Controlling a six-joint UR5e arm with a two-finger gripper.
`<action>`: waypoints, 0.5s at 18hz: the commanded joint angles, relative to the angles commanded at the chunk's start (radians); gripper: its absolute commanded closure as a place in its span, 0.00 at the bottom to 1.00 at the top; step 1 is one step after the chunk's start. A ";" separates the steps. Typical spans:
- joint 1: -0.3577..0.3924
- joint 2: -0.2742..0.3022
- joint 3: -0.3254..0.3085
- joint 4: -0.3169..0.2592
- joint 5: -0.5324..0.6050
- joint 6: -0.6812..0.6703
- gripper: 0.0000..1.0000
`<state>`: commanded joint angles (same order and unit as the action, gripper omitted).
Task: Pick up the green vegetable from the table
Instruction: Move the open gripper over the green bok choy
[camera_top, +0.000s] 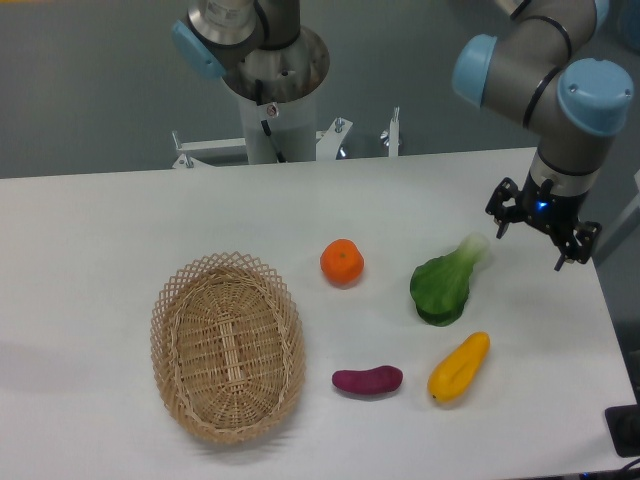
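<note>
Camera view shows the approach step: the end effector (543, 232), fingers spread and empty, hangs right of the green vegetable (443, 284) lying on the worktop (100, 220) (between orange (342, 262) and yellow fruit (459, 367)), so next it likely must shift left and descend over it.

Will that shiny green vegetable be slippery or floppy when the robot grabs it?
The green vegetable looks glossy, so it may slip a little. It seems a molded toy, probably stiff and light. Lying flat on the table, it seems unlikely to roll.
</note>
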<state>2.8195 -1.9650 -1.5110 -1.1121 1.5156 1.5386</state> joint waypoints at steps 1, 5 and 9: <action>0.000 0.000 -0.009 0.009 0.002 0.002 0.00; 0.015 0.002 -0.018 0.009 0.003 0.026 0.00; 0.049 0.006 -0.049 0.015 -0.002 0.086 0.00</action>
<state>2.8685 -1.9589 -1.5600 -1.0968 1.5141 1.6244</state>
